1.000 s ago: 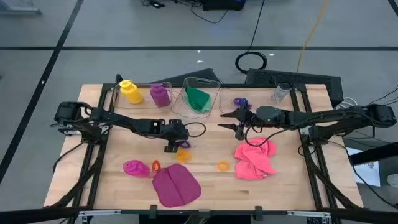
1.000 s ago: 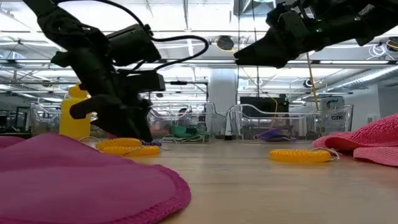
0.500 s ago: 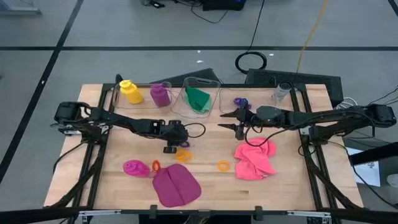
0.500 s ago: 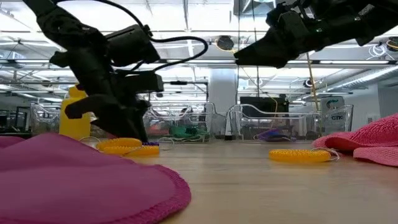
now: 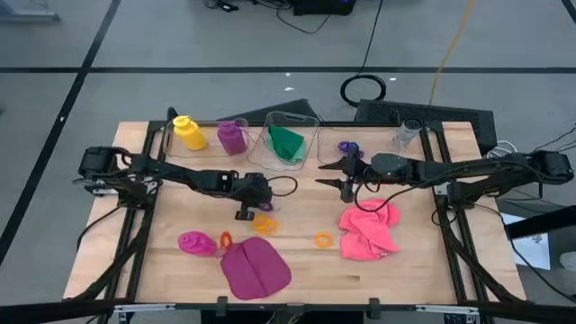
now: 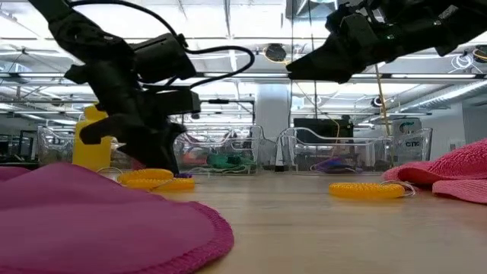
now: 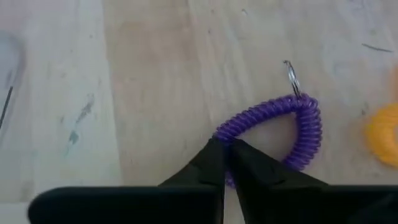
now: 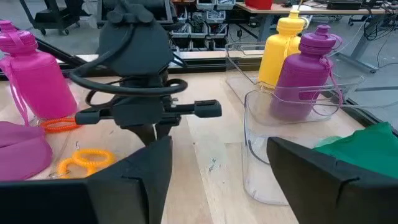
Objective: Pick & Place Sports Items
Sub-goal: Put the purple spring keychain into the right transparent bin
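Note:
My left gripper (image 5: pixel 246 212) is down at the table's middle, shut on a purple coil ring (image 7: pixel 292 118) that the gripper hides in the high view. A yellow ring (image 5: pixel 265 224) lies just beside it. My right gripper (image 5: pixel 346 173) hovers open near the far bins, above the pink cloth (image 5: pixel 369 229). A magenta bottle (image 5: pixel 193 242) stands upright by an orange ring (image 5: pixel 226 239). The magenta cloth (image 5: pixel 255 268) lies flat near the front edge. Another yellow ring (image 5: pixel 323 239) lies at mid-table. My left gripper pinches the purple ring's coil (image 7: pixel 219 132) between its two fingertips (image 7: pixel 211 163), on the side of the loop opposite its small metal key ring (image 7: pixel 291 78). The fingers come from above, pointing down. The ring lies flat on the table.
Clear bins stand along the far edge. They hold a yellow bottle (image 5: pixel 189 132), a purple bottle (image 5: pixel 232 136), a green cloth (image 5: pixel 286 142) and a purple ring (image 5: pixel 348 147). Bare wood shows between the rings and the front edge.
My left gripper has shut on the purple ring while staying low over the same spot on the table. The ring lies where it was.

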`<state>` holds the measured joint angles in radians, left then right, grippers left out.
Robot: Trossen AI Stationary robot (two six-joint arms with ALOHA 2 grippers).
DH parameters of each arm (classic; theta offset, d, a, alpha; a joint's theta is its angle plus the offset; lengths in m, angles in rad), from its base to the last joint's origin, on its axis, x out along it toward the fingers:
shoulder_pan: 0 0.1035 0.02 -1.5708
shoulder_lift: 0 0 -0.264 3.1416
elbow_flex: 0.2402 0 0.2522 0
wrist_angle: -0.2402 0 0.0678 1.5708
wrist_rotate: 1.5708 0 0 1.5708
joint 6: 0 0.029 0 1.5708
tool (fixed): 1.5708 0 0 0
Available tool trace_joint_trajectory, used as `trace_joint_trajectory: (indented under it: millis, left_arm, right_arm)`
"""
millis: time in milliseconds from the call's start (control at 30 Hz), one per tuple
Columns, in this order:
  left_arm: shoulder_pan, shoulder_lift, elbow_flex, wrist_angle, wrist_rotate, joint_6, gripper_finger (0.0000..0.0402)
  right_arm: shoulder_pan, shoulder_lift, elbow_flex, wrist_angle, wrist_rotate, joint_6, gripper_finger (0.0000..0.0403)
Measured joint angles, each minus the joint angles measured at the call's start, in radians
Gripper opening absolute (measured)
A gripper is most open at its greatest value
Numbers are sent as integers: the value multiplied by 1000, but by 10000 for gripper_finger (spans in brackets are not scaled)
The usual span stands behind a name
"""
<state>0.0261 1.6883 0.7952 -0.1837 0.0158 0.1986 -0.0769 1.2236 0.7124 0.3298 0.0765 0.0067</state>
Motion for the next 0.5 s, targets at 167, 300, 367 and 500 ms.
trace_joint_trajectory:
  millis: [167, 300, 367, 500]
  left_arm:
    - [-1, -30, -3, -28, -13, 44, 5]
    - [-12, -109, -3, -38, -31, 44, 5]
    - [-23, -159, -3, -58, -37, 38, 5]
    - [-61, -259, -2, -76, -124, 29, 5]
  right_arm:
    - [0, 0, 0, 0, 0, 0, 192]
    - [0, 0, 0, 0, 0, 0, 192]
    - [0, 0, 0, 0, 0, 0, 192]
    - [0, 0, 0, 1, -1, 0, 192]
